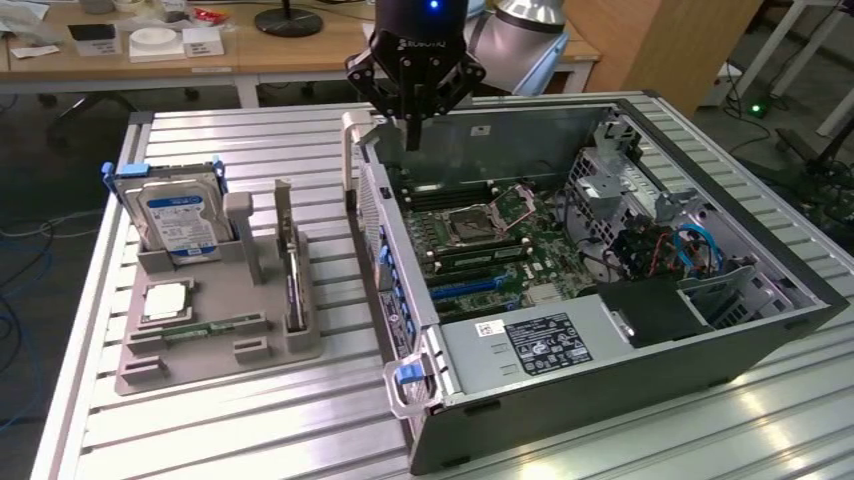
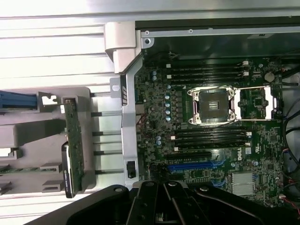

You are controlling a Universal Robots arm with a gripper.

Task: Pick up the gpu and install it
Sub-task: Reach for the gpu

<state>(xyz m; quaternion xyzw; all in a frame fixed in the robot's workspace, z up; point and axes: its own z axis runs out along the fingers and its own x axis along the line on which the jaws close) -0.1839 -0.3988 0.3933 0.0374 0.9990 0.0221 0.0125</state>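
The gpu [image 1: 294, 285] stands unpicked in its holder [image 1: 200, 345], while the fingers [image 1: 414, 128] hang clenched, empty, over the case [image 1: 667, 365].

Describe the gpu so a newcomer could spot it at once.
Find the open computer case; beside it, on the exterior view's left, sits a grey parts holder. The gpu is the thin card standing on edge nearest the case, unlike the blue-labelled hard drive.
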